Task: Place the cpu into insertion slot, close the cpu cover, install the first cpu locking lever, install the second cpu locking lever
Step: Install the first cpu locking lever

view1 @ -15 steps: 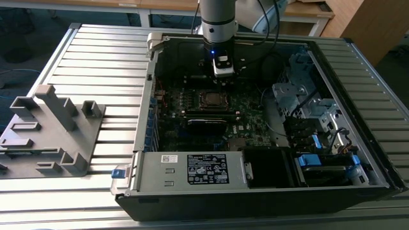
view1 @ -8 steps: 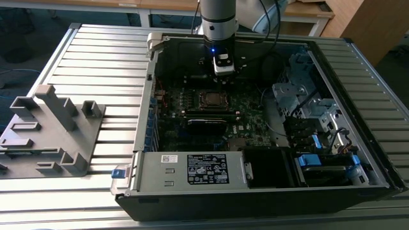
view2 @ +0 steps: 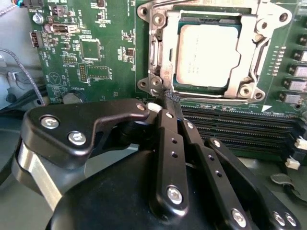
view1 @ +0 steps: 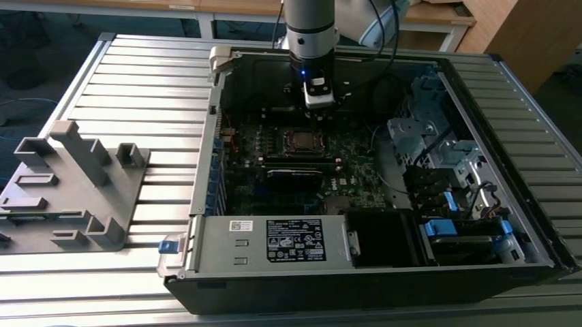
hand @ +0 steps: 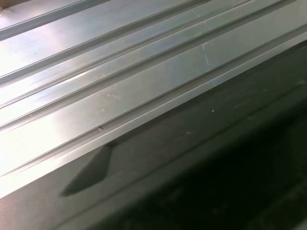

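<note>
Nearest in the exterior view, the black open-topped computer case (view1: 364,289) lies on the ribbed aluminium table (view1: 136,75). A silver metal power-supply box with a white label (view1: 227,242) sits along its near wall. On the table to the exterior view's left, well apart from the case, stands a grey plastic stepped fixture (view1: 78,184).

Farther in, the green circuit board (view1: 355,170) covers the case floor. Long narrow black memory slots (view2: 240,129) run just beside the socket in the second wrist view.

The small square dark insertion slot with its thin metal rim (view1: 283,140) sits near the board's middle. The flat square cpu with a dull silver-grey top (view2: 207,55) lies seated in it. The square silver metal cpu cover with its large window (view2: 245,57) lies flat around the chip. A thin bent wire lever (view2: 260,52) runs along one side of the cover.

The black gripper (view2: 170,98) has its fingers (view2: 165,134) drawn together, with no gap at the tips. The tips are right at one corner of the cover; whether they pinch anything cannot be told. In the exterior view the gripper (view1: 315,112) hangs just beyond the slot, under the grey upright arm (view1: 309,27).

The first wrist view shows the table's ribs (hand: 120,86) beside a dark case edge (hand: 201,143).
</note>
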You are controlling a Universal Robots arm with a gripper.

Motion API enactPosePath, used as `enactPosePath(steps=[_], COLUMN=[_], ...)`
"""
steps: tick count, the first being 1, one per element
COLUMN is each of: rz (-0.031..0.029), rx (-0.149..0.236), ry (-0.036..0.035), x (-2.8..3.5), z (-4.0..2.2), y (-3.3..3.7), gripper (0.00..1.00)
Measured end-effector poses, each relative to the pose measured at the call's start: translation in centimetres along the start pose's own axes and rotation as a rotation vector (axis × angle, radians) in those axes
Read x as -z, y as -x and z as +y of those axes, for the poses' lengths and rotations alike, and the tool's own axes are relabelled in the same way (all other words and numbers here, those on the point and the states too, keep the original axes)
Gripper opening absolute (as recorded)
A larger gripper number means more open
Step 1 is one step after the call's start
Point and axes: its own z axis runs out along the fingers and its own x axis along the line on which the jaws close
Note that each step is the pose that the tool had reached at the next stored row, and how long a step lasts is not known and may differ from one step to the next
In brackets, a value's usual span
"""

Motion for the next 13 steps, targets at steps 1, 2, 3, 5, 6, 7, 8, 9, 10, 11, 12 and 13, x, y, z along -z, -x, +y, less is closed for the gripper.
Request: enactPosePath(steps=[1,2,3,5,6,7,8,9,10,11,12,13], rz=[-0.001,-0.0011,-0.0012,-0.0013,-0.0014,-0.0015,-0.0015,-0.001,-0.0004,0.0,0.0005,0.0008], rx=[0.0,0.0,0.0,0.0,0.0,0.0,0.0,0.0,0.0,-0.001,-0.001,-0.001], ry=[0.0006,0.0007,0.0009,0.0008,0.0008,0.001,0.0015,0.0025,0.0041,0.0053,0.0065,0.0076], x=[-0.01,-0.01,-0.03,-0.06,-0.1,-0.13,-0.14,-0.15,-0.17,-0.19,-0.22,-0.25], z=[-0.01,-0.01,-0.02,-0.05,-0.06,-0.07,-0.08,-0.08,-0.08,-0.09,-0.09,-0.1], y=[-0.01,-0.02,-0.04,-0.09,-0.11,-0.13,-0.14,-0.15,-0.16,-0.17,-0.18,-0.19], gripper=[0.11,0.11,0.11,0.11,0.11,0.11,0.11,0.11,0.11,0.11,0.11,0.11])
